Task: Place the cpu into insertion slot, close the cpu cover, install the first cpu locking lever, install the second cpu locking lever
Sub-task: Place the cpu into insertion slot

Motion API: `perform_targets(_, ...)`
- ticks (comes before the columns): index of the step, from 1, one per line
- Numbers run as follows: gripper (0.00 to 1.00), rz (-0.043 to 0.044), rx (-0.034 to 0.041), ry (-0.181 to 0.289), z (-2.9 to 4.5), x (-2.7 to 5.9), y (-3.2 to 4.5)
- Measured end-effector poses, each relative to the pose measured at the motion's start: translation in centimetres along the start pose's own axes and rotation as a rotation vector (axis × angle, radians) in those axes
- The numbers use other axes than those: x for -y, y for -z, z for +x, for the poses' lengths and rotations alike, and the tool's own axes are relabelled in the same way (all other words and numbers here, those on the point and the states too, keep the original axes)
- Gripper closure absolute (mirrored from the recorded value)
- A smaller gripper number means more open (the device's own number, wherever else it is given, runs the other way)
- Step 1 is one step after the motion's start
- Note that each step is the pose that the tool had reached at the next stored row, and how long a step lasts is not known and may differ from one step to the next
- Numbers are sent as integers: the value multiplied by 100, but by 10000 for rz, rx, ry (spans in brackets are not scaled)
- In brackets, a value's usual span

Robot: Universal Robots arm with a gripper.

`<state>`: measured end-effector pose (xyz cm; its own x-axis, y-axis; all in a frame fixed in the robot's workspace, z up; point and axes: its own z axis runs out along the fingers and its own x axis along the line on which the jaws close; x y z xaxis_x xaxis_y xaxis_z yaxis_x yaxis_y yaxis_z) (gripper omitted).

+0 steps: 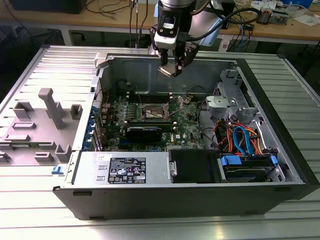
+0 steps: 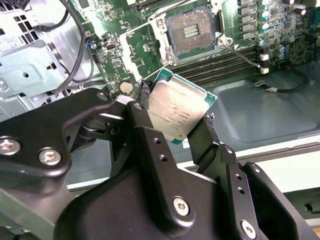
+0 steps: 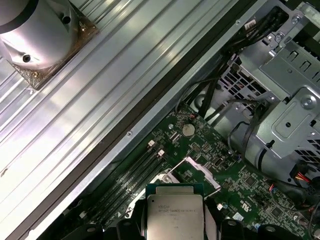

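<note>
My gripper [image 1: 170, 66] hangs above the open computer case, over its back wall, shut on the cpu [image 1: 167, 71]. In both wrist views the cpu [image 2: 177, 112] [image 3: 174, 212] is a silver-topped square with a green edge, pinched by its sides between the black fingers [image 2: 145, 130]. The insertion slot [image 1: 152, 114] [image 2: 192, 31] lies below on the green motherboard, a dark recess in a silver frame with nothing in it. The cpu cover [image 3: 199, 169] stands swung open beside the slot. A thin wire lever [image 2: 245, 57] sticks out from the slot's frame.
The black case [image 1: 280, 125] walls in the board. A silver drive cage [image 1: 227, 102] and orange and blue cables [image 1: 245, 137] fill the exterior view's right. A power supply [image 1: 125, 170] sits at the front. Long black memory slots [image 2: 235, 62] run beside the socket. A grey fixture [image 1: 45, 125] stands outside the case.
</note>
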<state>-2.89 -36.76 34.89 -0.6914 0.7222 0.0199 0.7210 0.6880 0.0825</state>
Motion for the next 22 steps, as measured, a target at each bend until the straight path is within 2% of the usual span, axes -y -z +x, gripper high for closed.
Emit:
perform_targets(4, 45, -9, 35, -408, 0, 0, -4)
perform_targets(9, 45, -19, 133, -1454, -1, 2, -20)
perform_targets(13, 45, -24, 191, -2103, -1, 2, -28)
perform_targets(20, 45, -26, 199, -2200, -1, 3, -30)
perform_targets(22, 45, -30, 216, -2395, -1, 3, -36)
